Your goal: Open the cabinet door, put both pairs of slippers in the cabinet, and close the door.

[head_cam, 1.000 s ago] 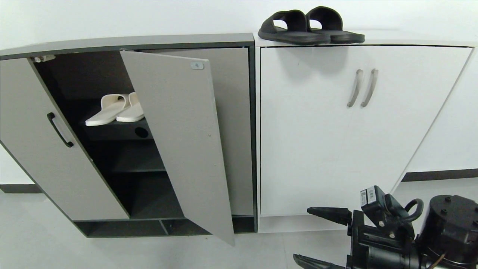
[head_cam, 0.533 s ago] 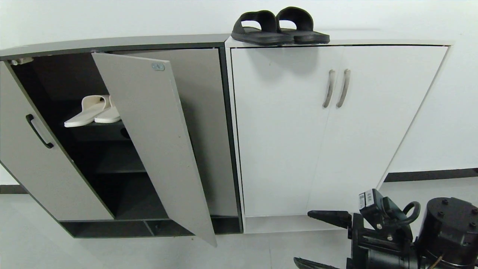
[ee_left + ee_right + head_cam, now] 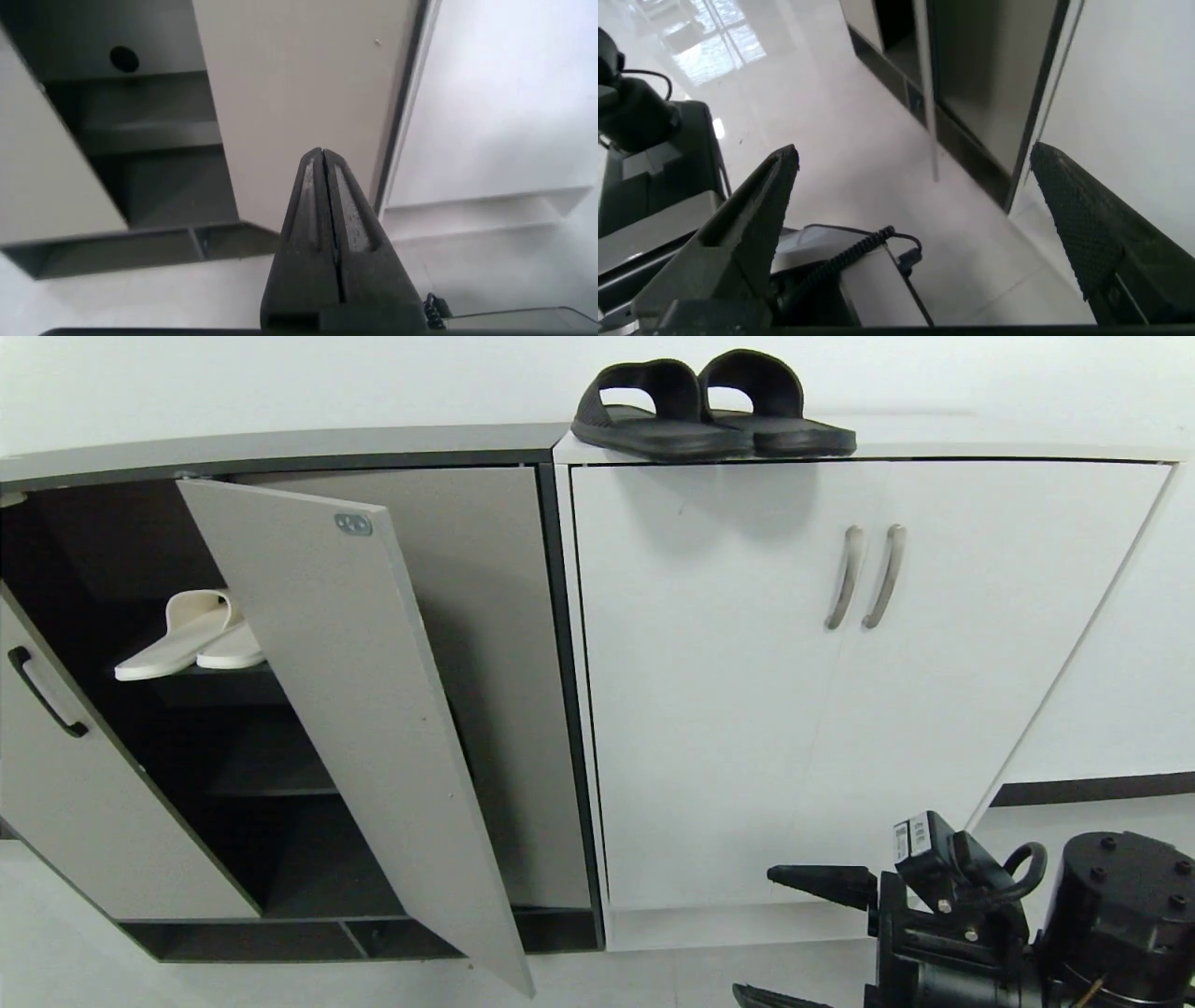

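Black slippers: the black slippers (image 3: 714, 406) are the pair you have left to move. They sit side by side on the top of the white cabinet (image 3: 728, 709), near its left end, with no tool touching them.
White slippers: the white slippers (image 3: 187, 637) lie on an upper shelf (image 3: 224, 687) inside the grey cabinet (image 3: 280, 441), so that pair looks stowed.
Doors: one grey door stands open, swung well out, and the left door (image 3: 75, 803) at the view's edge is shut.
Progress: you are about halfway, by my judgement. The opening and one pair are done; the second pair and the closing are left.
Right tool: your right tool (image 3: 754, 933) is low in front of the white cabinet, fingers spread wide, carrying nothing.
Left tool: your left tool (image 3: 322, 215) is clenched on nothing and points toward the foot of the grey cabinet.
Surface: the white cabinet's top carries the black pair.
Room: a pale glossy floor (image 3: 653, 980), a white wall (image 3: 280, 383) and a dark skirting (image 3: 1092, 790) along its base.
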You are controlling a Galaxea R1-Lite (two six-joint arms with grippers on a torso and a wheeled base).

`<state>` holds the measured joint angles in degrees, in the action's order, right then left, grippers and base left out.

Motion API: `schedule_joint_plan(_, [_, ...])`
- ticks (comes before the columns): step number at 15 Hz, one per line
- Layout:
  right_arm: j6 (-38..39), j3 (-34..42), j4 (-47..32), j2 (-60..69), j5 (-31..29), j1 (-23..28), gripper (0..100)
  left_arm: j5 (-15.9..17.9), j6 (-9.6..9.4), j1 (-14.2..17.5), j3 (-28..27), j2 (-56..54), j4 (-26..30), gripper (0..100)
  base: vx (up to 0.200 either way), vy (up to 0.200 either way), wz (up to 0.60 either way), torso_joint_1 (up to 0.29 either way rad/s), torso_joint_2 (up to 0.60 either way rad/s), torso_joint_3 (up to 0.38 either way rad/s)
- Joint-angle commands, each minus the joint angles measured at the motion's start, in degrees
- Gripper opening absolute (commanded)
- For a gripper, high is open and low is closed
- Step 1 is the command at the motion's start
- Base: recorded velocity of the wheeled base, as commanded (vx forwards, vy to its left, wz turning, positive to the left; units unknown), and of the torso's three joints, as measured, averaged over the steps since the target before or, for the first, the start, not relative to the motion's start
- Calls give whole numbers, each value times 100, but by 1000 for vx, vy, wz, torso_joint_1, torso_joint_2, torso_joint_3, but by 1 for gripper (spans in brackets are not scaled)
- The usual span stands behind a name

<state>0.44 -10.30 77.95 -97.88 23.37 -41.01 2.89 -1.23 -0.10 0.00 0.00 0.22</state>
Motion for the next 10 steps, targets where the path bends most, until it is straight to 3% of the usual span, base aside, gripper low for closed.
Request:
schedule_joint_plan(1, [0, 2, 1, -3, 1, -4, 100, 1, 0, 10, 0, 9, -4, 0, 0, 0, 0, 17, -51, -32])
schedule_joint_plan(5, [-9, 2, 124, 6, -8, -4, 100, 1, -9, 10, 0, 9, -4, 0, 0, 0, 0, 79, -245, -253])
schedule_joint_plan(10, [-9, 28, 124, -82, -8, -4, 100, 1, 0, 10, 0, 9, -4, 0, 0, 0, 0, 170, -515, -294])
